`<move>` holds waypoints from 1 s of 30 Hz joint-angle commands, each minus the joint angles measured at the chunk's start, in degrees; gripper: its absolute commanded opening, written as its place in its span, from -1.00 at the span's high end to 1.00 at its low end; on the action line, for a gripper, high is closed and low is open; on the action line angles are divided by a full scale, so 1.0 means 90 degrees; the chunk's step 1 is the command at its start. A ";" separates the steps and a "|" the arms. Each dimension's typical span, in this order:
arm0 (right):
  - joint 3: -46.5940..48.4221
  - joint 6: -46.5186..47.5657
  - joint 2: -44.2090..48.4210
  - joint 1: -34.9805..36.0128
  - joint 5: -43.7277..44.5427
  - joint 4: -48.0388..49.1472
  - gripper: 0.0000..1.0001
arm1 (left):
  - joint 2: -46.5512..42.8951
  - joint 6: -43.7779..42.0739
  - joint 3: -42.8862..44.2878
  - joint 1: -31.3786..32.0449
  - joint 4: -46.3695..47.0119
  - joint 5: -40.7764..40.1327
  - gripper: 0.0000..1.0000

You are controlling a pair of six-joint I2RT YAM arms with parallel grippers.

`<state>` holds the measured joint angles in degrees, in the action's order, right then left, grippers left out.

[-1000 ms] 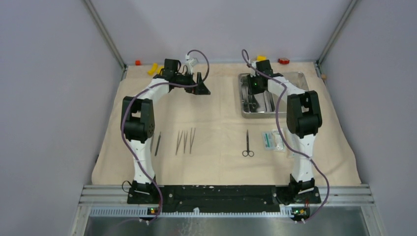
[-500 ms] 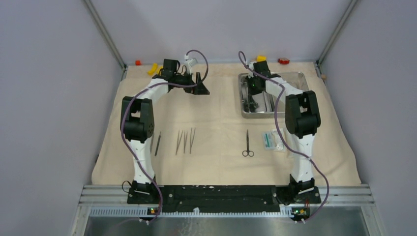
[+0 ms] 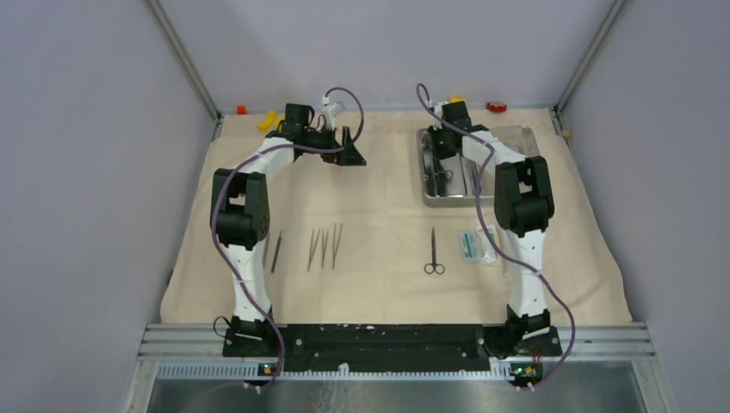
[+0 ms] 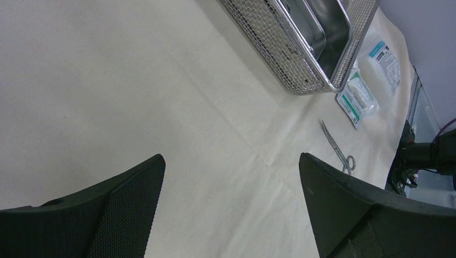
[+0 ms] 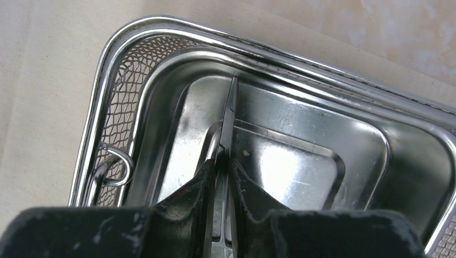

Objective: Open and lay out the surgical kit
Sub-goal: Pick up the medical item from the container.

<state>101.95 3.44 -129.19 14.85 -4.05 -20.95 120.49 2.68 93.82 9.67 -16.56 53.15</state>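
Note:
The beige cloth wrap [image 3: 387, 292] lies spread flat over the table. The steel tray [image 3: 523, 138] stands at the back right in a mesh basket. My right gripper [image 3: 441, 153] is inside the tray. In the right wrist view it [image 5: 223, 161] is shut on a thin pointed steel instrument [image 5: 230, 107] that points at the tray's far rim. My left gripper [image 3: 351, 155] hangs open and empty over bare cloth at the back left [image 4: 231, 183]. On the cloth lie scissors [image 3: 434, 254], three tweezers [image 3: 324, 247], a dark instrument [image 3: 276, 251] and white-and-teal packets [image 3: 478, 245].
Small yellow [image 3: 271, 120] and red [image 3: 496, 107] blocks sit along the back edge, off the cloth. The mesh basket wall [image 4: 285, 54] and its ring handle [image 5: 115, 166] surround the tray. Grey walls enclose the table on three sides.
My right gripper has moved towards the far left corner of the tray, shut on the instrument. The left arm has not moved.

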 commanded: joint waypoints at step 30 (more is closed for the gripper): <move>0.1213 -0.0024 -0.0957 -0.0058 0.0178 -0.0433 0.63 | -0.0311 -0.0023 0.0032 -0.0057 0.0121 0.0130 -0.98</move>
<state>113.73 2.98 -136.88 14.72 -2.92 -23.42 120.49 2.90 93.82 9.52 -16.62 53.12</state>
